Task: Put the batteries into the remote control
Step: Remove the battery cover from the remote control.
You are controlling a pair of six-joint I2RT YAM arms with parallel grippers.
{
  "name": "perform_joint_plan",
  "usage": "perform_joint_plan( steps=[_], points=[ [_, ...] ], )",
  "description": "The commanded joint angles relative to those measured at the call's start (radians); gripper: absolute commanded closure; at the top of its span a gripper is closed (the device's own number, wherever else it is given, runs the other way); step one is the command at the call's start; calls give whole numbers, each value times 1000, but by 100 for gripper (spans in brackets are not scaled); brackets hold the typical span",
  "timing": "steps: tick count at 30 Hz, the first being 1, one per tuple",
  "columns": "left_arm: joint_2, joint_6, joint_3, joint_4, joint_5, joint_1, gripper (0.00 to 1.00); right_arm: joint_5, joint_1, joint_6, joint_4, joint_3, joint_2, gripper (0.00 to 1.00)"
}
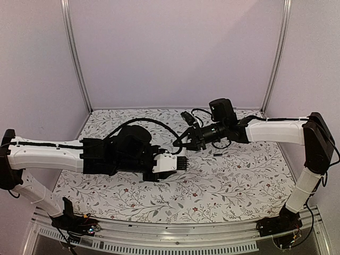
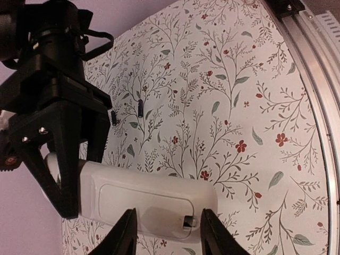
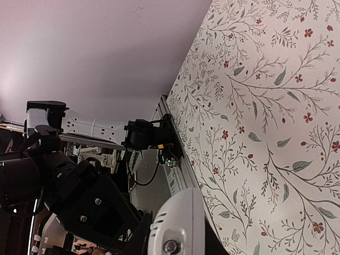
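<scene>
1. Remote control [image 2: 154, 202]: white, slim, held clear of the floral table cover [image 2: 228, 106] between the two arms, near the table's centre in the top view.

2. Left gripper [image 2: 167, 212]: the jaws are part open at the long sides of the remote control near one end.

3. Right gripper [image 1: 179, 146]: the black fingers [image 2: 61, 175] straddle the opposite end of the remote control with a gap between them. They press on the casing.

4. Battery compartment: the face turned to the left wrist camera carries a long recessed rectangular panel [image 2: 141, 197] with rounded corners, seated flush. At the end by the left gripper there is a small notch [image 2: 188, 222] showing a dark and grey part. The contents of the compartment are hidden.

5. Batteries: the first battery [image 2: 113, 118] and the second battery [image 2: 139, 109] lie on the table cover near each other but apart, outside the remote control and beyond the right gripper.

6. Markings: no legible writing or brand on the remote control, the batteries or the arms
</scene>
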Motion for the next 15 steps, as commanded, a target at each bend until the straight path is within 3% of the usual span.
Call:
perform_joint_plan(
  steps=[1, 15],
  points=[
    [12, 21, -1, 20, -41, -16, 59, -31, 12, -2, 30, 1, 16, 100],
    [-9, 53, -28, 66, -83, -12, 62, -61, 31, 1, 44, 5, 30, 100]
  ],
)
